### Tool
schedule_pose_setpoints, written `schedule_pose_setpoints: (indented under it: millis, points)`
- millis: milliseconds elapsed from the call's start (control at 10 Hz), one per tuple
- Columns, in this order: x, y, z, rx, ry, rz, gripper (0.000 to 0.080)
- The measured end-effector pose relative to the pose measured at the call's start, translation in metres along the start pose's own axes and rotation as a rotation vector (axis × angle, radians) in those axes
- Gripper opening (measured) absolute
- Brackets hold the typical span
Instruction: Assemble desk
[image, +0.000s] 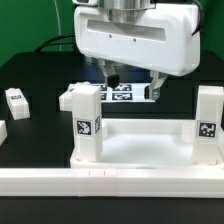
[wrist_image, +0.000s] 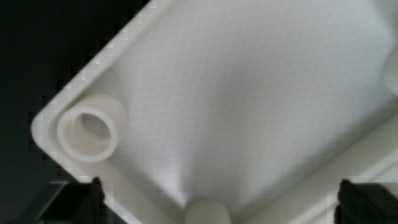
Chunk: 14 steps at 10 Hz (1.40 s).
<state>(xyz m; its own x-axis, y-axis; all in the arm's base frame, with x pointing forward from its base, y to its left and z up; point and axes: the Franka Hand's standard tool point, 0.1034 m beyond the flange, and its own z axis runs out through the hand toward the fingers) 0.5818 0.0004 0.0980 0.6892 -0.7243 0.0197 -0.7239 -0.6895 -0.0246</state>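
Observation:
The white tabletop (image: 140, 148) lies flat at the front of the black table. Two white square legs with tags stand upright on it, one at the exterior view's left (image: 88, 122) and one at the right (image: 208, 122). My gripper (image: 131, 84) hangs over the tabletop's far edge, behind the legs. In the wrist view the tabletop (wrist_image: 231, 100) fills the picture, with an empty round corner socket (wrist_image: 86, 130). My gripper (wrist_image: 219, 208) is open; its dark fingers (wrist_image: 71, 208) stand wide apart on either side of the white plastic. They do not touch it.
The marker board (image: 122, 95) lies behind the tabletop, behind my gripper. A small white block with dark marks (image: 16, 100) sits at the exterior view's left, another white piece (image: 3, 130) at the left edge. A low white wall (image: 110, 180) runs along the front.

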Motion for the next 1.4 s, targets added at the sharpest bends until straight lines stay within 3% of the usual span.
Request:
schedule_pose_setpoints:
  millis: [300,600,900,1300,1400]
  points:
    - [-0.001,-0.001,0.001,0.004,0.003,0.029,0.0649]
    - [-0.006,0.002,0.006,0.007,-0.011,0.248,0.0649]
    - [-0.018,0.011,0.018,-0.009,-0.027,0.485,0.0649]
    - [-0.023,0.005,0.019,0.004,-0.05,0.717,0.0649]
    - [-0.025,0.009,0.022,-0.004,-0.053,0.741,0.0649]
